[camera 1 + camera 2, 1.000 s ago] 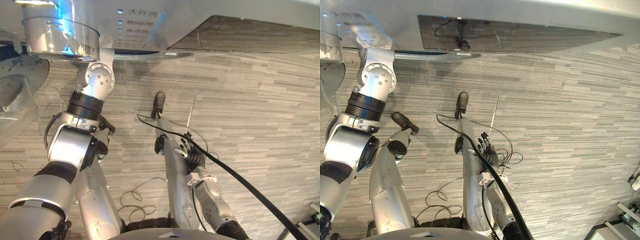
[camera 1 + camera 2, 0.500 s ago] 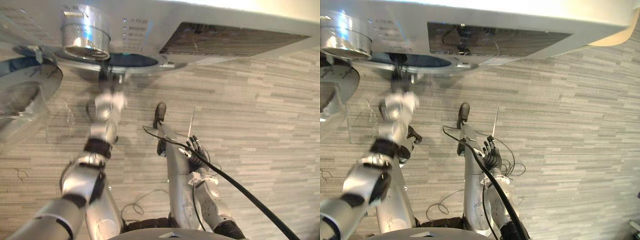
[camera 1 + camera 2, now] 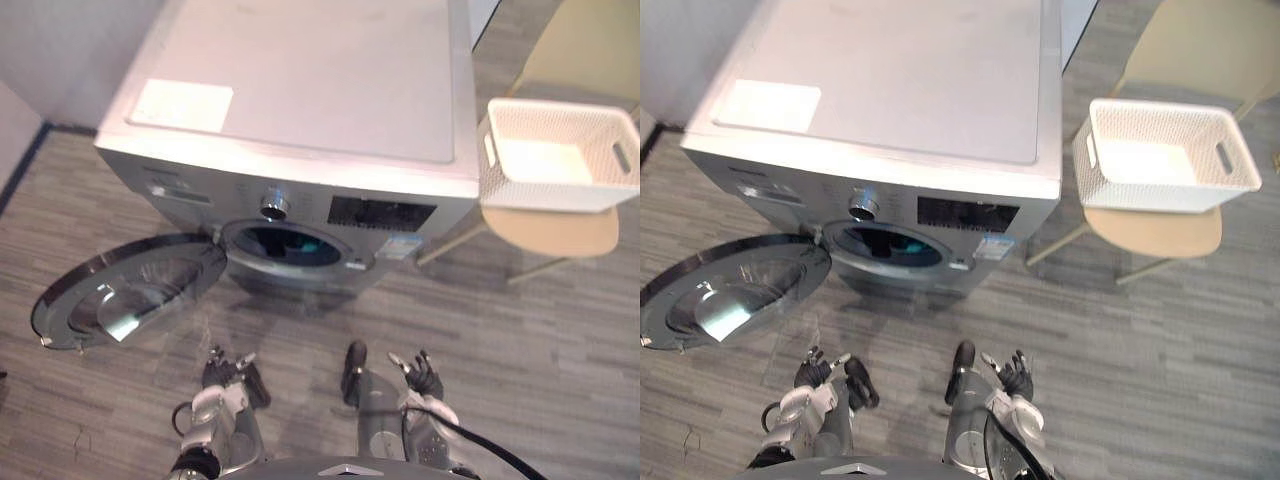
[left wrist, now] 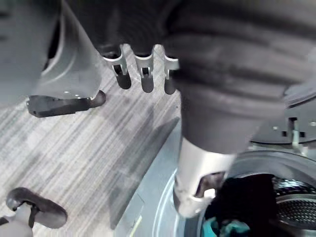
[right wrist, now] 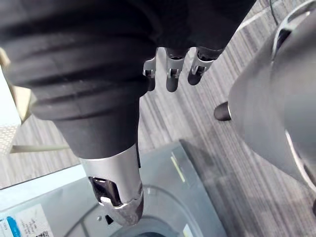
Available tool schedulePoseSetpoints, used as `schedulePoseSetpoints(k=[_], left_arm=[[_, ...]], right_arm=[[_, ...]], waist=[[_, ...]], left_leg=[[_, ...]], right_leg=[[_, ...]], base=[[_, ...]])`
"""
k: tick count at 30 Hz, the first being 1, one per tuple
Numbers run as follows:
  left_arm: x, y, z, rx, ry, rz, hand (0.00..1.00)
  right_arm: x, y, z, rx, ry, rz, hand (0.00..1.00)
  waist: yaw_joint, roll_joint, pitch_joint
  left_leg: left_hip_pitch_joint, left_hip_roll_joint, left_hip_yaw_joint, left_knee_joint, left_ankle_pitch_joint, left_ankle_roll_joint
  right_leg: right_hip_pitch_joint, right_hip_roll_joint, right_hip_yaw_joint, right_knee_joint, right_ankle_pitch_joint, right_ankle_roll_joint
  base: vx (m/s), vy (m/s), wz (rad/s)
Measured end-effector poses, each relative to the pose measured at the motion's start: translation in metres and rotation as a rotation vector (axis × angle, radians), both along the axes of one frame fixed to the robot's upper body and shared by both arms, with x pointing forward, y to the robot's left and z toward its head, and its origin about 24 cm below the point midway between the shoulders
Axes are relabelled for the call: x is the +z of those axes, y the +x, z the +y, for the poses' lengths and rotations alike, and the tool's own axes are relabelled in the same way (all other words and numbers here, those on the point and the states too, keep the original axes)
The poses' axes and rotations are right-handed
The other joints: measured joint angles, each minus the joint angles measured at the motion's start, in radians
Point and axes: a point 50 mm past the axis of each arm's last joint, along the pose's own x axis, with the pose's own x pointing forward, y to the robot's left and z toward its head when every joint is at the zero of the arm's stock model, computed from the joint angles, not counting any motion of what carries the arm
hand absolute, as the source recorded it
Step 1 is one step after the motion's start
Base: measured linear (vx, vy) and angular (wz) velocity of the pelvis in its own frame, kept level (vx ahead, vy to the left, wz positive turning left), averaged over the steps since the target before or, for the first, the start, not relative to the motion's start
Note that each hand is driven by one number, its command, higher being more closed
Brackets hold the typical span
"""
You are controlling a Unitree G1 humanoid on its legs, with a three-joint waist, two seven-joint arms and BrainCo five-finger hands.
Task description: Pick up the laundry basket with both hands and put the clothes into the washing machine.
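Left hand (image 3: pixel 222 366) & right hand (image 3: pixel 417 371): fingers apart, empty. Basket (image 3: pixel 545 186) empty; clothes (image 4: pixel 231 228) in washing machine (image 3: pixel 300 90). Loading judged done; door (image 3: pixel 125 295) to be shut.

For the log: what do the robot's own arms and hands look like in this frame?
The arms are silver-grey. The left hand and right hand match: a row of silver fingers ending in dark tips, a separate silver thumb, and a dark ribbed cover over the back of the hand and the wrist.

Laundry corner: washing machine (image 3: pixel 300 130), basket (image 3: pixel 560 150)
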Motion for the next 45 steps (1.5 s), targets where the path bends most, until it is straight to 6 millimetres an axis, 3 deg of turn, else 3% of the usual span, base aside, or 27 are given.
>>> schedulePoseSetpoints(k=[1,2,3,4,7,9,10,12,13,14,15,17,20,27,29,30,32,34,35,38,40,41,42,44,45], left_arm=[[-0.001,-0.002,0.0,-0.004,-0.005,0.006,0.0],[-0.004,-0.006,-0.001,-0.004,-0.009,0.019,0.0],[-0.003,-0.006,0.001,-0.01,0.002,0.015,0.0],[-0.003,-0.005,0.005,-0.017,0.021,0.013,0.0],[-0.005,-0.01,0.018,-0.044,0.079,0.041,0.0],[-0.008,-0.015,0.02,-0.082,0.113,0.073,0.0],[-0.01,-0.018,0.02,-0.089,0.118,0.084,0.0],[-0.013,-0.026,0.022,-0.098,0.126,0.108,0.0],[-0.014,-0.03,0.025,-0.107,0.135,0.122,0.0],[-0.015,-0.032,0.026,-0.117,0.142,0.127,0.0],[-0.015,-0.034,0.029,-0.142,0.157,0.136,0.0],[-0.019,-0.039,0.024,-0.17,0.146,0.16,0.0],[-0.021,-0.044,0.022,-0.175,0.13,0.178,0.0],[-0.022,-0.049,0.028,-0.145,0.133,0.194,0.0],[-0.021,-0.048,0.03,-0.121,0.13,0.187,0.0],[-0.02,-0.045,0.03,-0.109,0.123,0.174,0.0],[-0.015,-0.043,0.029,-0.076,0.107,0.131,0.0],[0.003,-0.026,0.028,-0.042,0.102,0.011,0.0],[0.01,-0.02,0.03,-0.033,0.107,-0.032,0.0],[0.062,0.002,0.049,0.061,0.171,-0.302,0.0],[0.11,0.008,0.08,0.194,0.304,-0.494,0.0],[0.126,0.009,0.092,0.236,0.365,-0.551,0.0],[0.139,0.009,0.1,0.26,0.426,-0.588,0.0],[0.172,0.005,0.12,0.331,0.622,-0.663,0.0],[0.184,0.005,0.13,0.358,0.71,-0.678,0.0]], right_arm=[[-0.003,-0.005,-0.003,-0.016,-0.002,0.019,0.0],[-0.007,-0.015,-0.007,-0.042,-0.004,0.048,0.0],[-0.011,-0.021,-0.008,-0.066,0.003,0.072,0.0],[-0.014,-0.025,-0.007,-0.079,0.018,0.095,0.0],[-0.025,-0.038,0.001,-0.061,0.036,0.178,0.0],[-0.031,-0.047,0.003,-0.047,0.063,0.222,0.0],[-0.033,-0.049,0.002,-0.041,0.084,0.236,0.0],[-0.035,-0.051,-0.001,-0.029,0.093,0.257,0.0],[-0.038,-0.057,0.0,-0.034,0.108,0.281,0.0],[-0.039,-0.058,0.0,-0.032,0.113,0.285,0.0],[-0.042,-0.064,0.005,-0.019,0.116,0.316,0.0],[-0.044,-0.068,0.002,0.002,0.094,0.353,0.0],[-0.044,-0.064,-0.001,0.081,0.048,0.385,0.0],[-0.041,-0.04,0.013,0.303,-0.044,0.396,0.0],[-0.038,-0.029,0.015,0.351,-0.076,0.376,0.0],[-0.037,-0.026,0.015,0.355,-0.082,0.372,0.0],[-0.035,-0.021,0.009,0.375,-0.12,0.369,0.0],[-0.034,-0.024,-0.004,0.345,-0.158,0.395,0.0],[-0.035,-0.027,-0.007,0.334,-0.159,0.407,0.0],[-0.04,-0.046,-0.017,0.309,-0.172,0.488,0.0],[-0.041,-0.056,-0.021,0.28,-0.168,0.506,0.0],[-0.042,-0.059,-0.021,0.273,-0.162,0.516,0.0],[-0.044,-0.063,-0.018,0.269,-0.148,0.523,0.0],[-0.043,-0.076,-0.03,0.222,-0.157,0.545,0.0],[-0.045,-0.087,-0.031,0.214,-0.152,0.568,0.0]], waist=[[-0.002,0.003,-0.015],[-0.009,0.02,-0.049],[-0.016,0.022,-0.077],[-0.015,-0.008,-0.094],[-0.019,-0.047,-0.13],[-0.024,-0.05,-0.142],[-0.022,-0.032,-0.142],[-0.026,-0.024,-0.148],[-0.025,-0.028,-0.155],[-0.022,-0.031,-0.157],[-0.017,-0.053,-0.172],[-0.013,-0.044,-0.206],[0.01,-0.036,-0.22],[0.045,-0.067,-0.23],[0.048,-0.05,-0.214],[0.05,-0.055,-0.213],[0.059,-0.033,-0.192],[0.058,-0.005,-0.176],[0.057,-0.005,-0.173],[0.058,0.013,-0.175],[0.055,0.022,-0.178],[0.049,0.011,-0.185],[0.042,-0.012,-0.184],[0.04,0.021,-0.209],[0.03,0.015,-0.228]], left_leg=[[0.013,0.003,-0.049,0.063,-0.039,-0.021],[0.044,0.005,-0.088,0.033,-0.089,-0.076],[0.071,-0.022,-0.087,-0.029,-0.14,-0.047],[0.072,-0.046,-0.063,-0.049,-0.129,-0.039],[0.079,-0.1,-0.036,-0.094,-0.12,-0.016],[0.093,-0.114,-0.017,-0.119,-0.11,0.008],[0.109,-0.11,-0.001,-0.161,-0.085,0.03],[0.164,-0.106,0.005,-0.238,-0.043,0.027],[0.198,-0.107,0.006,-0.285,-0.019,0.015],[0.212,-0.109,0.006,-0.302,-0.01,0.01],[0.225,-0.132,-0.006,-0.339,0.01,0.0],[0.22,-0.16,-0.055,-0.415,0.036,-0.01],[0.227,-0.183,-0.123,-0.477,0.076,-0.008],[0.204,-0.193,-0.151,-0.493,0.141,0.003],[0.196,-0.195,-0.179,-0.491,0.156,0.005],[0.195,-0.195,-0.178,-0.492,0.16,0.006],[0.187,-0.192,-0.171,-0.497,0.164,0.008],[0.191,-0.181,-0.109,-0.516,0.156,0.025],[0.191,-0.178,-0.093,-0.522,0.153,0.029],[0.188,-0.172,-0.071,-0.511,0.15,0.027],[0.193,-0.171,-0.071,-0.497,0.142,0.012],[0.206,-0.184,-0.07,-0.532,0.147,0.003],[0.215,-0.201,-0.072,-0.518,0.164,0.019],[0.231,-0.197,-0.096,-0.539,0.192,0.012],[0.24,-0.214,-0.098,-0.583,0.202,0.007]], right_leg=[[0.017,-0.001,-0.004,-0.003,0.004,0.006],[0.032,0.006,-0.008,-0.021,0.018,0.023],[0.039,0.007,-0.005,-0.055,0.04,0.039],[0.04,-0.01,0.002,-0.094,0.068,0.042],[0.082,-0.025,0.004,-0.236,0.139,0.025],[0.114,-0.025,-0.008,-0.291,0.115,-0.011],[0.105,-0.022,-0.007,-0.259,0.086,-0.027],[0.117,-0.003,-0.01,-0.084,0.069,-0.024],[0.155,0.015,-0.026,-0.027,-0.001,-0.017],[0.177,0.02,-0.04,-0.029,-0.022,-0.017],[0.198,0.029,-0.055,-0.075,-0.022,-0.004],[0.224,0.05,-0.065,-0.188,0.014,0.018],[0.261,0.082,-0.062,-0.315,0.07,0.007],[0.28,0.106,-0.073,-0.412,0.132,-0.004],[0.283,0.106,-0.094,-0.411,0.131,-0.004],[0.284,0.106,-0.096,-0.411,0.13,-0.005],[0.289,0.106,-0.101,-0.411,0.123,-0.015],[0.297,0.094,-0.118,-0.414,0.119,-0.011],[0.297,0.085,-0.118,-0.414,0.118,-0.01],[0.3,0.07,-0.119,-0.409,0.118,-0.006],[0.316,0.07,-0.113,-0.408,0.117,0.002],[0.314,0.06,-0.114,-0.414,0.112,0.009],[0.306,0.04,-0.119,-0.415,0.111,0.016],[0.324,0.048,-0.125,-0.413,0.116,0.03],[0.324,0.035,-0.138,-0.415,0.114,0.037]], base=[[-0.02,0.137,-0.02],[-0.03,0.33,0.03],[-0.04,0.317,0.0],[-0.07,0.294,-0.05],[-0.06,0.142,-0.1],[-0.07,0.128,-0.14],[-0.06,0.057,-0.14],[-0.01,0.003,-0.11],[0.03,-0.022,-0.03],[0.02,-0.09,-0.03],[0.0,-0.107,0.11],[0.02,-0.097,0.11],[-0.01,-0.053,-0.08],[-0.06,-0.007,0.08],[-0.12,0.012,0.29],[-0.11,0.01,0.21],[-0.16,0.02,0.19],[-0.13,0.047,0.43],[-0.06,0.078,0.44],[-0.04,0.074,0.15],[-0.02,0.066,-0.01],[-0.02,0.099,0.17],[0.0,0.082,0.17],[0.03,0.055,0.22],[0.05,0.073,0.48]])
